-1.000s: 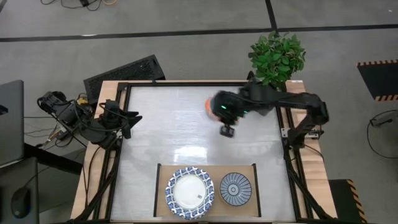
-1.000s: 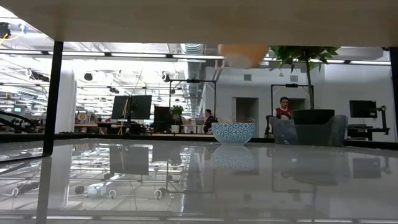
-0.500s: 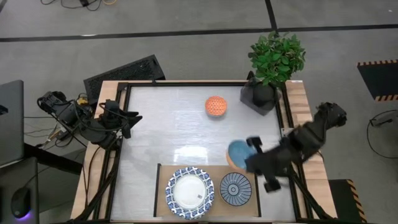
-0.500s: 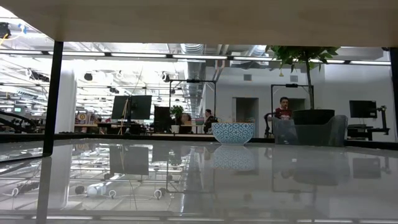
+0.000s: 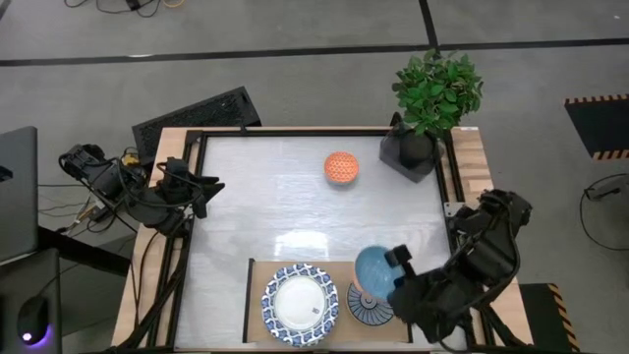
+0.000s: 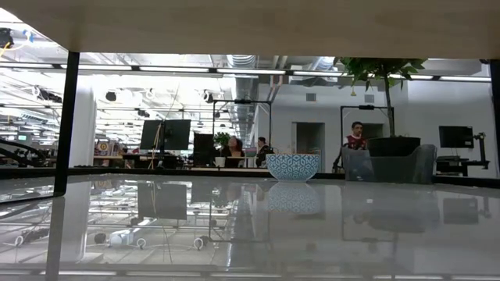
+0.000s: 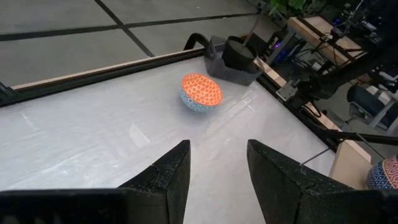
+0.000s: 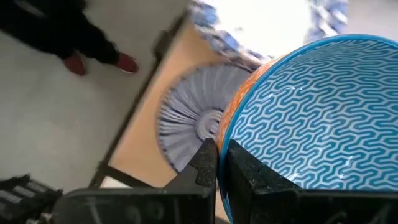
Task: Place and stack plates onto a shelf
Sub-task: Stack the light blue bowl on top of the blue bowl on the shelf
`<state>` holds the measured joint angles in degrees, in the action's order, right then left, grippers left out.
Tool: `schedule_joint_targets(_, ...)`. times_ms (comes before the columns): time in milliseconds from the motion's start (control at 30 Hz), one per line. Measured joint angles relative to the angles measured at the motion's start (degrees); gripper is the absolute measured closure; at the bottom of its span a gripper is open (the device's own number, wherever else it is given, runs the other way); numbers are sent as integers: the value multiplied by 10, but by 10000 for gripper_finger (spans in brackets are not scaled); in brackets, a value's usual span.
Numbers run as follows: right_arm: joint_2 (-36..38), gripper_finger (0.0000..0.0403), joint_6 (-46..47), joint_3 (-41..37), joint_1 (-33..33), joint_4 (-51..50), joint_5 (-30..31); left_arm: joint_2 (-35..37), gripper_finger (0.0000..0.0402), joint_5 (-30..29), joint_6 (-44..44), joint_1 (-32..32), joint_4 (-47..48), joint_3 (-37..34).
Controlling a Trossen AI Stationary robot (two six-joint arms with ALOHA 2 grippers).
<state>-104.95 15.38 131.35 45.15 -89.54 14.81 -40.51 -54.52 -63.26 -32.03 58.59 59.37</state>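
Right wrist view: right gripper (image 8: 216, 163) pinches blue bowl (image 8: 298, 118) rim above shelf (image 8: 146, 134); thin hold risks slipping onto striped dish (image 8: 186, 121).

A blue wave-patterned bowl (image 8: 311, 124) with orange outside; blue-and-white rimmed plate (image 5: 300, 304); orange bowl (image 5: 341, 167); light-wood shelf (image 5: 254, 295).

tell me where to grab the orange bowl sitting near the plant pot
Take the orange bowl by its rim, one finger inside and one outside, coming down from above. It sits mouth-up on the bare tabletop, clear of the plant pot; its rounded wall would likely slip in a side pinch. The right gripper holds the blue bowl that way now.
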Motion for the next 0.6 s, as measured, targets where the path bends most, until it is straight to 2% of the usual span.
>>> schedule_joint_targets(133, -21, 369, -28, 38, 9, 0, -2, 0, 258, 0, 0, 0, 0, 0)
schedule_joint_targets(600, -23, 369, -17, 16, 8, -6, -14, 0, 258, 3, -4, 0, 1, 0)
